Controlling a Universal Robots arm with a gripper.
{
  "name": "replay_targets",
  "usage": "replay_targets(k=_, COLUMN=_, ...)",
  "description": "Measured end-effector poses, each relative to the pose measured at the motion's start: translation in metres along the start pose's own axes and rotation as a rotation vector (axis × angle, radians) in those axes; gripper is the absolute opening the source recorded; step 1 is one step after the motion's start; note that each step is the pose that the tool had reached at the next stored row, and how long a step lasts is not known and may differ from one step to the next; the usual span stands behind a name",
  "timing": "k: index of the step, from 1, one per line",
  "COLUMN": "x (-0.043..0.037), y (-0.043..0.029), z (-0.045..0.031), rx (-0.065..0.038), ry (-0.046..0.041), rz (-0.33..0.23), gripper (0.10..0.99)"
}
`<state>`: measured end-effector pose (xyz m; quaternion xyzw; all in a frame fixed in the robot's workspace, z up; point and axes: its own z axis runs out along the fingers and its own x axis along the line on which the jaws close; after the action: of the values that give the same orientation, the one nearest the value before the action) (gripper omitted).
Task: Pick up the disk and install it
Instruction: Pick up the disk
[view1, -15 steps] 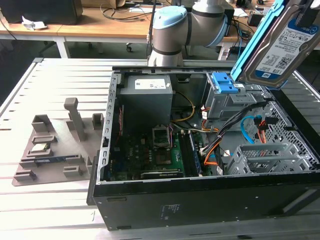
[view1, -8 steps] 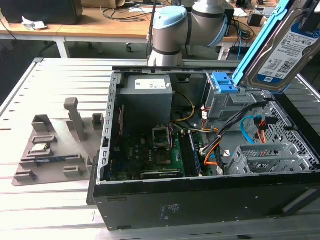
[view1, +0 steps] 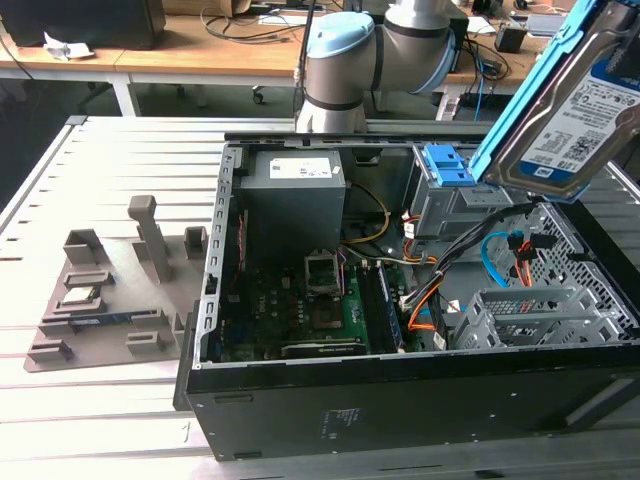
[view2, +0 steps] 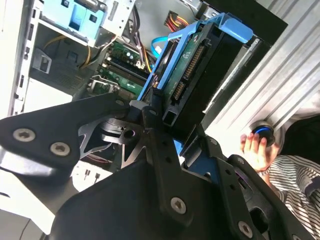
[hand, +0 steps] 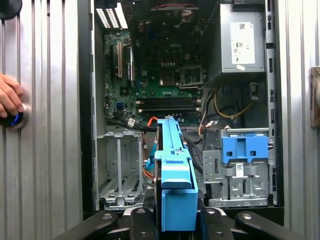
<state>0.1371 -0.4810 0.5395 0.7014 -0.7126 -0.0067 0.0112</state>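
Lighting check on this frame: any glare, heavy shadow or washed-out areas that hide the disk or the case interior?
Exterior view: even light, the disk bright with mild sheen, the case front wall nearly black. Second wrist view: the gripper reads as a dark mass, the table slats bright behind it. First wrist view: case interior evenly lit, no harsh shadow.
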Motion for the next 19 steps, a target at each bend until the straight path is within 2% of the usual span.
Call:
replay_targets(k=1, x=0.0059, y=-0.0002, z=0.0003, rx=0.000, ry=0.0000, rz=0.001, gripper=0.369)
replay_targets(k=7, x=0.0256, y=-0.0005, z=0.0021, rx=0.000, ry=0.0000, rz=0.003, gripper=0.369)
replay_targets(k=9, x=0.0370, y=-0.0007, z=0.0035, rx=0.000, ry=0.0000, rz=0.004, gripper=0.369)
replay_targets(k=13, x=0.0509, y=-0.0010, z=0.0051, rx=0.000, ry=0.0001, rz=0.005, gripper=0.369)
replay_targets(k=19, x=0.0789, y=-0.0015, z=0.0086, rx=0.000, ry=0.0000, rz=0.008, gripper=0.369)
